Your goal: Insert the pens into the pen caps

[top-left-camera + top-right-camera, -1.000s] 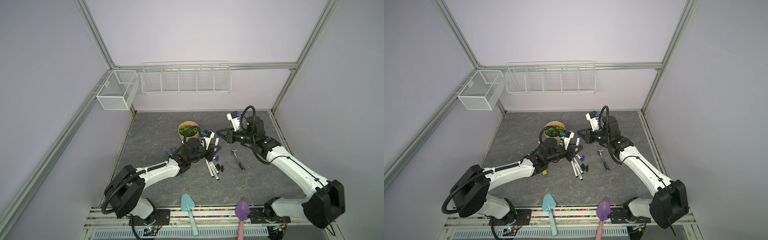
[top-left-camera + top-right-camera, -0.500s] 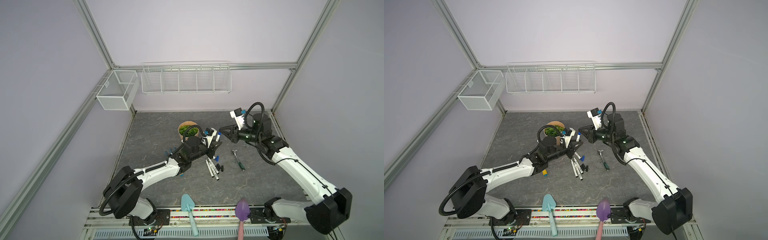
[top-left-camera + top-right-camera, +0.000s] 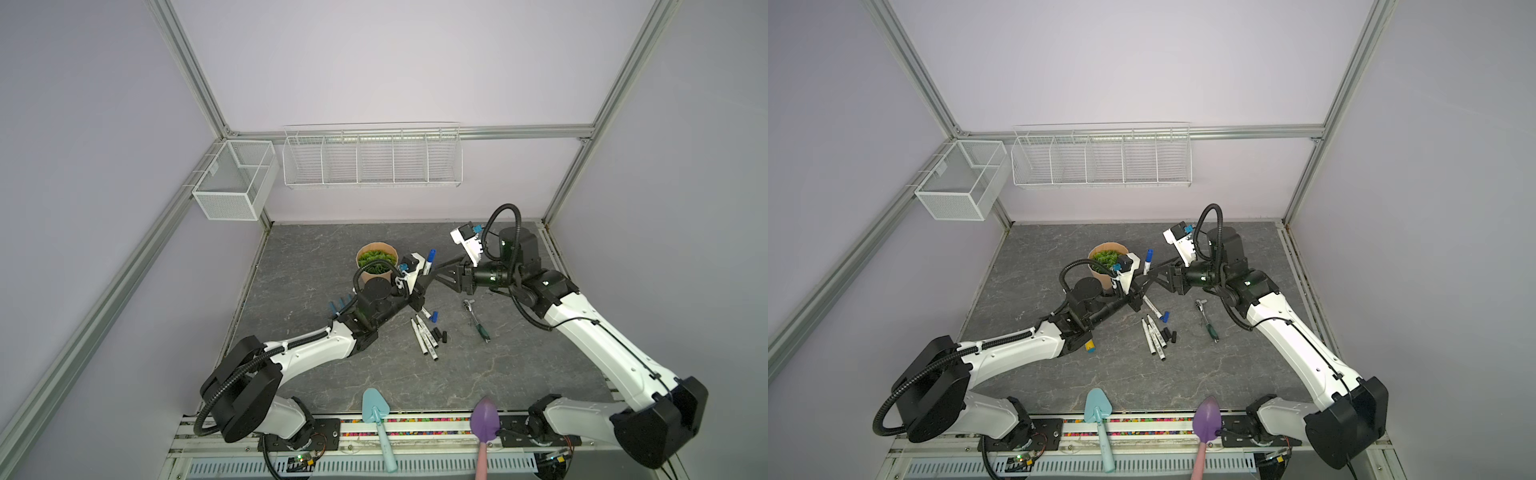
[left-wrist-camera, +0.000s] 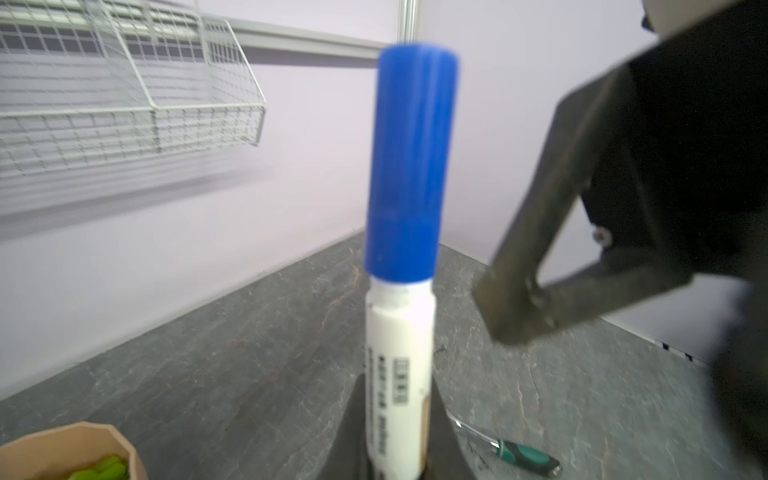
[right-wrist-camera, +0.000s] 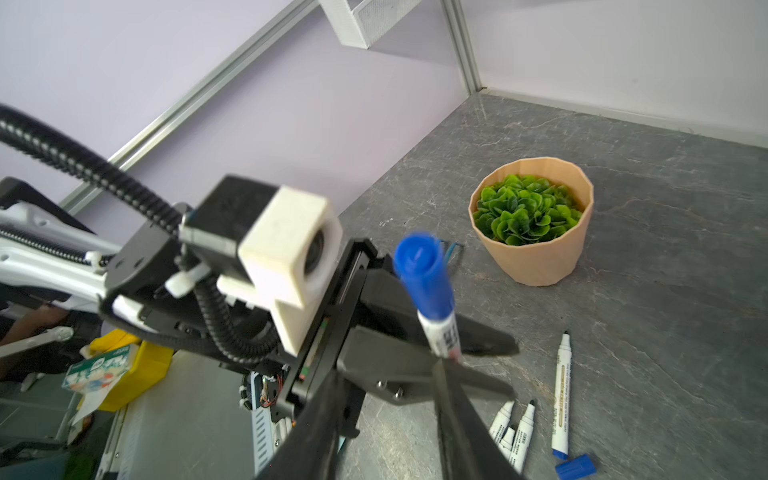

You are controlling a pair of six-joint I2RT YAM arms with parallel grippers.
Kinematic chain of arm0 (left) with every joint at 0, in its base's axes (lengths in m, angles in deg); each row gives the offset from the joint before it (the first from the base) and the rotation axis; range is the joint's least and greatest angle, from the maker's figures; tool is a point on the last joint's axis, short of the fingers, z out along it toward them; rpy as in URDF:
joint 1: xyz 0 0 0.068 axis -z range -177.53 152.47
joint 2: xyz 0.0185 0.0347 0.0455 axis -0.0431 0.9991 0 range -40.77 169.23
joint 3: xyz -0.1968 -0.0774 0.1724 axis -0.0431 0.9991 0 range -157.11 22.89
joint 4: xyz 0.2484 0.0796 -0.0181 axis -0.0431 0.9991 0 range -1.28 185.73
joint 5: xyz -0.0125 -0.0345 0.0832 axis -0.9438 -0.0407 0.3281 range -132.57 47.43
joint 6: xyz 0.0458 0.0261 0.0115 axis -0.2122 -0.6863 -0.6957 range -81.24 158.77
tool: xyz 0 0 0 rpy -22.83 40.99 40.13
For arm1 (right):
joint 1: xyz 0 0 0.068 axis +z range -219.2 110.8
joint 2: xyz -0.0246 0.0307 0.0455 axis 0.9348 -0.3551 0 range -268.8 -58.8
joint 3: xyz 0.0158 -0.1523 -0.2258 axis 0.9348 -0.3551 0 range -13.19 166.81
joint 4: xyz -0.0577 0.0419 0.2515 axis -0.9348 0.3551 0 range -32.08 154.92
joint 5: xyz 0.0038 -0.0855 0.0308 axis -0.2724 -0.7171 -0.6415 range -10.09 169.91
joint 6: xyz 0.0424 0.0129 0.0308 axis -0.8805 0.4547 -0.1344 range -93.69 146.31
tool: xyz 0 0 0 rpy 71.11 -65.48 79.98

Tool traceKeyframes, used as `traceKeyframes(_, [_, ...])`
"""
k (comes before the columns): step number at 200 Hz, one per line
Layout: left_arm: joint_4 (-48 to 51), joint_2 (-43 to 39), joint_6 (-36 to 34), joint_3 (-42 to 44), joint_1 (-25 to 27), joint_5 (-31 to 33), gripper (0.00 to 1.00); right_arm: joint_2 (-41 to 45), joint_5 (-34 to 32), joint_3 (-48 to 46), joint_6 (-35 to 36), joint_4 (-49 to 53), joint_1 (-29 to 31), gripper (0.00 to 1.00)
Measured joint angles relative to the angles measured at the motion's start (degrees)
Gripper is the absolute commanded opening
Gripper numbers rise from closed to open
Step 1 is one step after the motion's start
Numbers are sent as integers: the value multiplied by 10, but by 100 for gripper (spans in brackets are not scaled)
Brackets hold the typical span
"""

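Grey marbled worktop (image 3: 311,257) forms the floor of a booth with lilac walls and aluminium frame posts. A white wire basket (image 3: 372,158), split into compartments, hangs on the back wall. A white mesh box (image 3: 232,183) hangs on the left wall above the worktop's back-left corner. Toward the back edge, about midway along it, stands a tan pot (image 5: 540,262) holding a green leafy plant (image 5: 523,216). A teal trowel (image 3: 376,411) and a purple trowel (image 3: 484,422) lie across the front edge.

The left gripper (image 4: 397,399) is clamped on the barrel of a white pen (image 4: 399,328). It holds the pen upright above the middle of the worktop, with a blue cap (image 4: 411,166) seated on the top end. The right gripper (image 5: 386,374) has its jaws apart, just beside that pen; whether a finger touches the barrel cannot be told.

In the middle of the worktop lie four uncapped pens (image 5: 562,386), a loose blue cap (image 5: 575,467) and black caps (image 3: 438,334). A green-handled ratchet (image 3: 477,322) lies beside them, toward the right edge.

Dark print runs along the pen barrels, too blurred or too small to read.
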Motion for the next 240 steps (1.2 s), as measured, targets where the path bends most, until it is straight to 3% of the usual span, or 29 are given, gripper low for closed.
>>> traceKeyframes(26, [-43, -13, 0, 25, 1, 7, 0, 23, -26, 8, -7, 12, 1, 60])
traceKeyframes(66, [-45, -15, -16, 38, 18, 8, 0, 63, -99, 48, 0, 13, 1, 60])
traceKeyframes(118, [-51, -15, -16, 38, 34, 7, 0, -15, -129, 107, 8, 4, 30, 55])
traceKeyframes(240, [-62, -5, 9, 37, 39, 8, 0, -56, -124, 106, 8, 4, 58, 16])
